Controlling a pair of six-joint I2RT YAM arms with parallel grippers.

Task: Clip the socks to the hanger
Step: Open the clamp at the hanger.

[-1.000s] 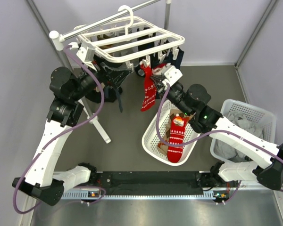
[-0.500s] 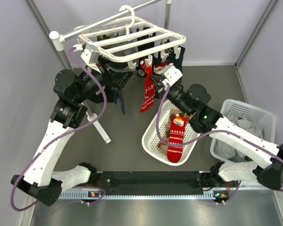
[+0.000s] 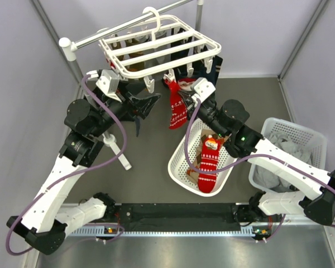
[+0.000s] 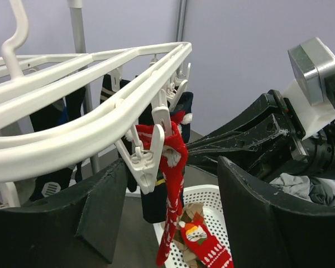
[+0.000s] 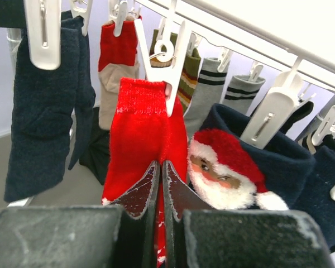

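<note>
The white hanger (image 3: 162, 47) hangs by its hook from a rail, with socks under its clips. A red snowflake sock (image 3: 177, 109) dangles from a clip (image 5: 167, 84) at the near edge. My right gripper (image 3: 177, 92) is shut on this red sock (image 5: 139, 128) just below the clip, its fingertips (image 5: 156, 178) pressed together with red fabric between them. My left gripper (image 3: 151, 102) is open to the left of the sock and apart from it. In the left wrist view the sock (image 4: 173, 184) hangs between my spread fingers (image 4: 279, 218). A navy Santa sock (image 5: 229, 162) hangs beside it.
A white basket (image 3: 178, 167) below the hanger holds another red sock (image 3: 208, 162). A second white basket (image 3: 310, 131) at the right holds grey cloth. The rail's stand has a leg (image 3: 120, 153) on the floor by my left arm. Several other socks (image 5: 44, 111) fill nearby clips.
My left gripper has drawn back from under the hanger toward the near side. The hanger has turned slightly, its near edge coming toward the near side. The right gripper has stayed shut at the red sock.
</note>
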